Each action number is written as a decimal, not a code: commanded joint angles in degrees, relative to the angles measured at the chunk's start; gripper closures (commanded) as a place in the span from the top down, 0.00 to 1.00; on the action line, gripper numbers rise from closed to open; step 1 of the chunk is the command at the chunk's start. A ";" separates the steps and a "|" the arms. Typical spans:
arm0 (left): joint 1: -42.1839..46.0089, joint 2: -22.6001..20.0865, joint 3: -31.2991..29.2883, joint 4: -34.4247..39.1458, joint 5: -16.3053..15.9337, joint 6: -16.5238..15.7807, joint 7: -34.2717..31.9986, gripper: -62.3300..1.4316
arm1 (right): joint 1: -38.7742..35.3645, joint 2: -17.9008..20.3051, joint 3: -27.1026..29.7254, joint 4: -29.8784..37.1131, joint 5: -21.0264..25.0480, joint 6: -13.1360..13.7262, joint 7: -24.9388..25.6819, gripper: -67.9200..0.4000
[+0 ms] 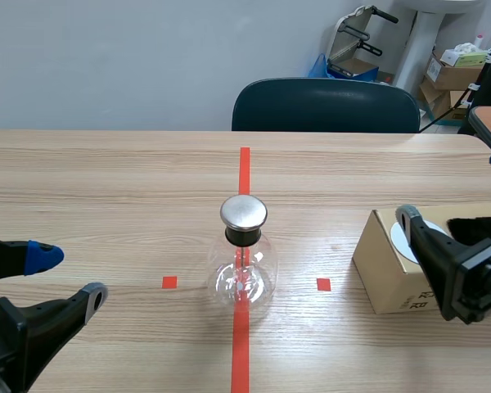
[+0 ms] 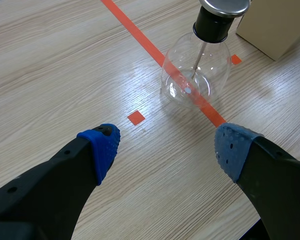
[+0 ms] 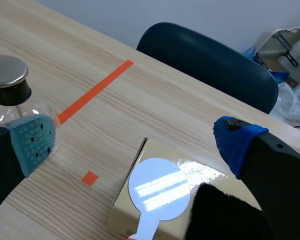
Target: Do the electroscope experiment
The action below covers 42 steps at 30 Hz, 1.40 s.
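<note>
looking at the start state, nothing picked up yet. desk (image 1: 106,188) is light wood with orange-red tape marks, and a dark chair (image 1: 326,105) is tucked in at the far edge. both arms sit low at the near side. left jaws are part open and empty, hovering near the robot's edge, with the flask ahead of them and well apart. right jaws are wide open and also empty, hanging above the cardboard box (image 1: 389,270), which sits on the right side of the desk. electroscope (image 1: 243,270) is a clear glass flask standing upright on the centre tape line, between the two small tape squares. it has a black collar, a flat metal cap (image 1: 244,212) and a thin rod running down inside. the leaves are too small to read. a black fuzzy cloth (image 3: 220,212) lies on top of the box, right beside a white round paddle (image 3: 159,188) lying flat with its handle toward the robot. my read is that we're at the first step, getting the charging tools. next move probably calls for the right jaws to drop onto the box top and narrow on the paddle handle or the cloth. the paddle is thin and flat, so a clean pinch at the handle matters. charging it and bringing it to the cap comes after that. risk: bumping the flask, since it looks light and tippy.
</note>
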 commanded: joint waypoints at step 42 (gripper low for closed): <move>0.15 -17.49 12.48 0.44 1.09 0.28 -12.66 0.90 | -20.72 -2.51 -0.50 6.73 -62.29 -20.87 3.91 1.00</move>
